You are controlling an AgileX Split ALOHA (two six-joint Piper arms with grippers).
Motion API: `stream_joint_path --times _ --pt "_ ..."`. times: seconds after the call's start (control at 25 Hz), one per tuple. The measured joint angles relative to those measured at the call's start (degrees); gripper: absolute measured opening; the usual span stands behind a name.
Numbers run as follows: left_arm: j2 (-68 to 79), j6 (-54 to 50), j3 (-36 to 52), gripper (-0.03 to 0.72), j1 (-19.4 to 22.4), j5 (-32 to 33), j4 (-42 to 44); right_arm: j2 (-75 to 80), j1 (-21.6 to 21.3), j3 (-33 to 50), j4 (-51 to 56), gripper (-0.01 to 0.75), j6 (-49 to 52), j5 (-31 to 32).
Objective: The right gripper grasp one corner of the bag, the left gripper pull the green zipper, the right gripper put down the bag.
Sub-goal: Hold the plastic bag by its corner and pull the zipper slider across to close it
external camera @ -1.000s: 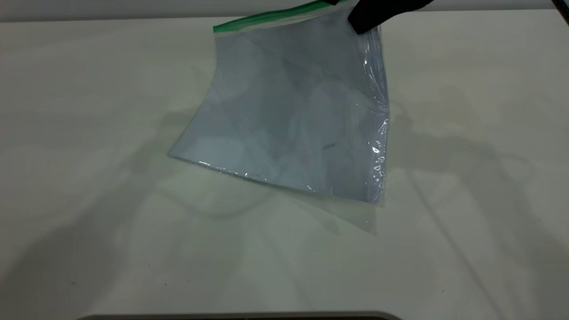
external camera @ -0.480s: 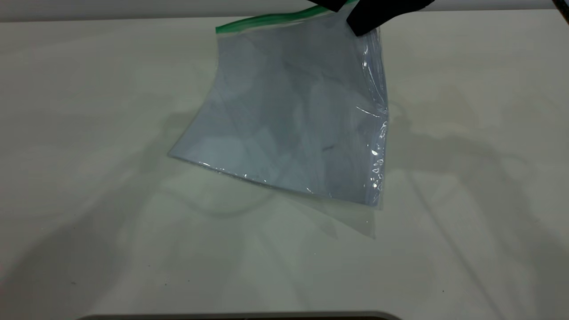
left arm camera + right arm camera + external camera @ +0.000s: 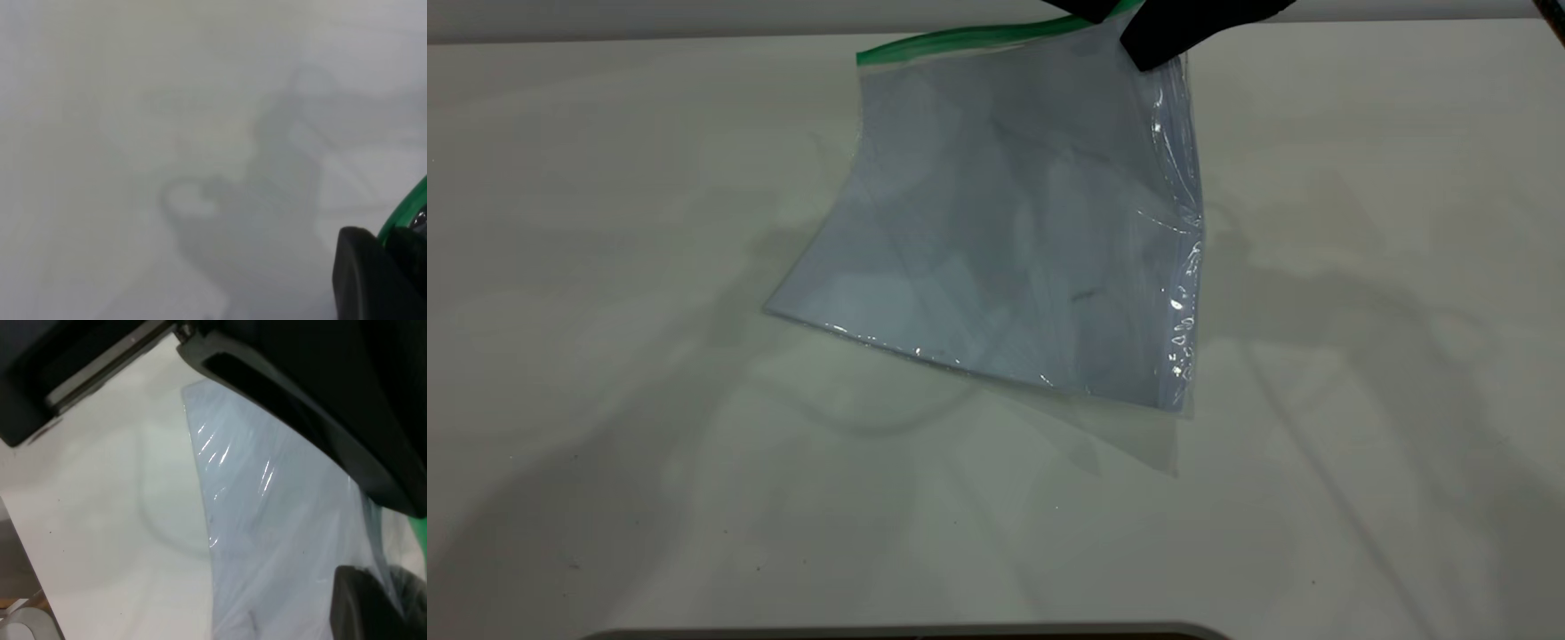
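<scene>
Pale table (image 3: 605,267) w/ soft shadows; grey rounded edge (image 3: 907,633) at near side.

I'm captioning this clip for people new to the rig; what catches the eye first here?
The bag, held up by its upper corner in the right gripper at the table's far edge, its lower edge resting on the table. Next, the green zipper along its top, where the left gripper sits.

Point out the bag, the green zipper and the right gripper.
bag (image 3: 1014,240), exterior view, middle of its clear face.
green zipper (image 3: 960,38), exterior view, mid-strip along top edge.
right gripper (image 3: 1152,46), exterior view, tip clamping bag's corner.
</scene>
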Motion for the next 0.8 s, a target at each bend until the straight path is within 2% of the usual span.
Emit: stream_joint_path --times 0.4,0.8 --pt "-0.32 0.60 -0.52 0.060 0.10 -0.75 -0.05 -3.55 -0.02 0.06 -1.27 0.033 0.06 -0.89" --pt "-0.50 0.83 -0.58 0.060 2.51 -0.54 0.00 -6.70 -0.02 0.06 -1.27 0.033 0.06 -2.23"
